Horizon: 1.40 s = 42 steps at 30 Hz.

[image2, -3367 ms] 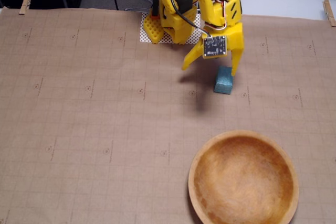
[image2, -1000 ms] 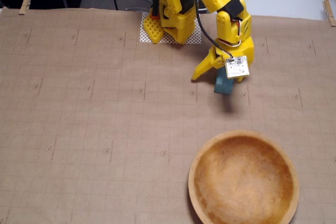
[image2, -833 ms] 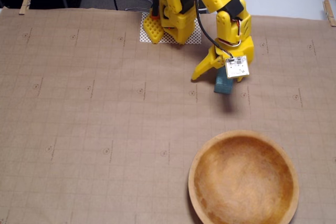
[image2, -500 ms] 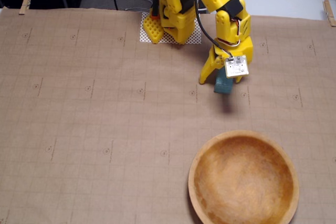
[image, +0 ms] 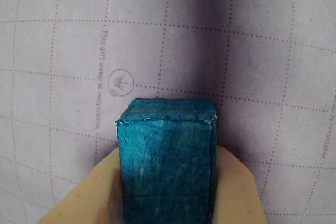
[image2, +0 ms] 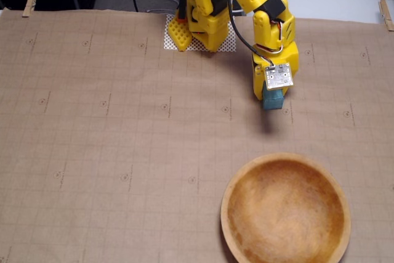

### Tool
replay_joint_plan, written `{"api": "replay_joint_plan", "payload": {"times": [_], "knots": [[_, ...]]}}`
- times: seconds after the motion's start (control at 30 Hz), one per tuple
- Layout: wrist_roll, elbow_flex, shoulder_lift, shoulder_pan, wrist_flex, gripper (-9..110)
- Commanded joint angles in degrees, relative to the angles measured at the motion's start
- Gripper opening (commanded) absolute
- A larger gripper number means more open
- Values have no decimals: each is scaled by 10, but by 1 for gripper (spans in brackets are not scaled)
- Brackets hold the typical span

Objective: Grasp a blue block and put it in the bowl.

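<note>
The blue block [image: 167, 161] is a small teal rectangular block that fills the lower middle of the wrist view, with a yellow finger [image: 94, 195] pressed against each side. In the fixed view my yellow gripper [image2: 271, 95] points down, shut on the blue block [image2: 273, 100], right of the paper's centre. Whether the block rests on the paper or hangs just above it I cannot tell. The bowl [image2: 225, 206], large, round and wooden, sits at the lower right of the fixed view, below the gripper and apart from it. Nothing lies inside it.
Brown gridded wrapping paper [image2: 92, 152] covers the table, held by clothespins [image2: 29, 1] at its top corners. The arm's base [image2: 203, 26] stands on a white perforated pad at the top middle, with cables behind it.
The spread finger has swung in and the gripper has shut on the blue block. The block has shifted slightly to the right in the fixed view.
</note>
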Motion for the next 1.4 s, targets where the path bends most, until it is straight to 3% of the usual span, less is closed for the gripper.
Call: {"api": "replay_joint_plan", "payload": {"times": [0.0, 0.47, 0.87, 1.37], "knots": [[1, -9, -5, -9, -1, 12], [0, -12, 31, -10, 10, 12], [1, -151, 142, -4, 296, 12], [-22, -357, 248, 1, 494, 12]]}}
